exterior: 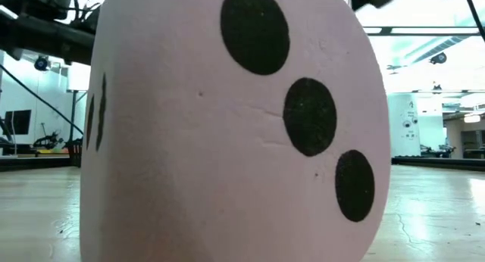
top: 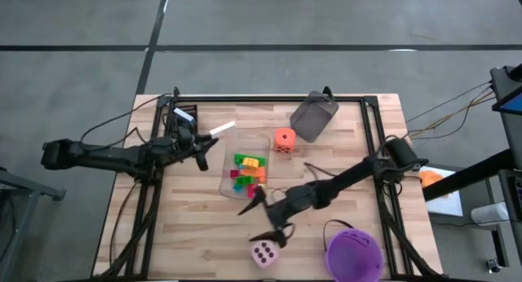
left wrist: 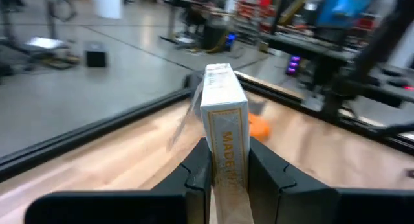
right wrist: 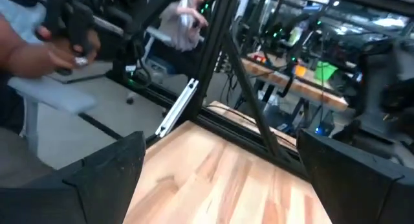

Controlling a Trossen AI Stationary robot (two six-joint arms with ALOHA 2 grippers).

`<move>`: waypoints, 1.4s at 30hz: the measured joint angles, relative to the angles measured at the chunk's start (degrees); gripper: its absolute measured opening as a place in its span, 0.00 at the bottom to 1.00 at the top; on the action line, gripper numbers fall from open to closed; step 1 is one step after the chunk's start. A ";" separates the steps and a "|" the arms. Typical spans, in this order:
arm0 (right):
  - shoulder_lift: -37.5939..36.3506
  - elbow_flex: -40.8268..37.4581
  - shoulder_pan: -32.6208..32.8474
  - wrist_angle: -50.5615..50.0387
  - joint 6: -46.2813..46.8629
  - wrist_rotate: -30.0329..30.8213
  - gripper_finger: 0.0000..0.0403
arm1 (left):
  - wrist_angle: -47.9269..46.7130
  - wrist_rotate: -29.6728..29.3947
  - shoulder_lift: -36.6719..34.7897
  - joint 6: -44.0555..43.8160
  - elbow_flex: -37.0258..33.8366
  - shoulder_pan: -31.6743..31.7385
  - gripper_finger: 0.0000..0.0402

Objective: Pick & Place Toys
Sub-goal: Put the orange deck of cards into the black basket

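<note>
Clamping a small white card box [left wrist: 225, 120] between its fingers [left wrist: 195, 175], the left pincer [top: 205, 140] hangs above the table [top: 188, 233] near the far-left corner, just beside the clear tray [top: 232, 143]. The box sticks out past the fingertips toward the tray. Green, yellow, red and pink bricks [top: 249, 169] lie inside that tray. An orange dotted die [top: 284, 140] sits on the wood just beyond the tray, next to a tilted grey bin [top: 314, 116].

The right pincer [top: 267, 213] has its fingers spread wide apart and holds nothing; it hovers between the tray's near end and the pink dotted die [top: 263, 253], which rests near the table's front edge. A purple bucket [top: 353, 251] stands beside that die. Beyond the table's far side, the right wrist view shows a person's hand [right wrist: 61, 46] on dark equipment.
</note>
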 joint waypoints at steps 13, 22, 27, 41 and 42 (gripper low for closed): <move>-28.88 -27.47 3.01 4.12 3.93 13.91 0.99 | -14.71 -13.90 -2.03 -4.43 1.17 0.46 0.15; -37.75 -37.41 3.85 7.89 5.99 17.56 0.99 | -36.14 -15.50 -2.00 -9.54 8.87 0.48 0.15; -37.05 -37.77 3.76 8.37 6.01 19.13 0.99 | -50.38 -15.57 -1.97 -15.41 14.85 0.52 0.15; -35.64 -36.87 3.74 8.16 5.90 19.23 0.99 | -66.18 -19.91 -1.32 -28.87 19.45 0.74 0.15; -35.64 -36.87 3.74 8.16 5.89 19.23 0.99 | -66.21 -20.44 -0.97 -29.57 19.45 0.90 0.15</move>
